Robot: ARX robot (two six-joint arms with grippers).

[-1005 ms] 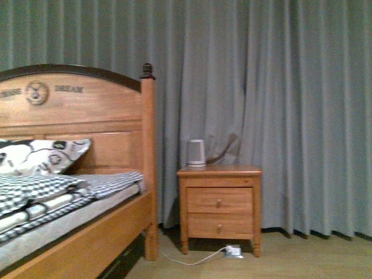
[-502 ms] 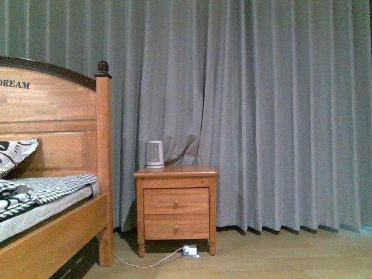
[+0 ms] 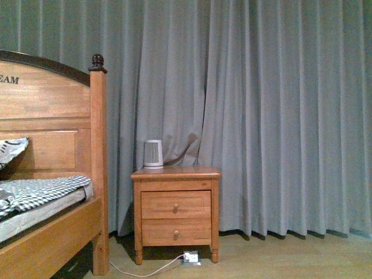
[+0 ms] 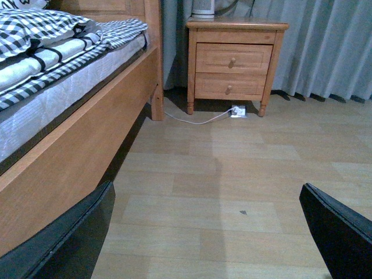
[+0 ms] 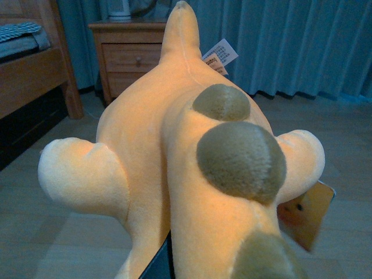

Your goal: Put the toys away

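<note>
The orange-yellow plush animal fills the right wrist view, soft and rounded, with olive-brown spots along its back and paper tags on it. My right gripper is shut on it; only one dark finger shows under the plush. In the left wrist view my left gripper is open, with its two black fingers wide apart over bare wooden floor and nothing between them. Neither arm nor the plush shows in the front view.
A wooden bed with checked bedding stands at the left. Beside it is a two-drawer nightstand with a small white appliance on top. A power strip and cable lie under it. Grey curtains hang behind.
The front view has swung right: the bed and nightstand have slid left in the picture, and more curtain shows. Over the last half second the shift is slight.
</note>
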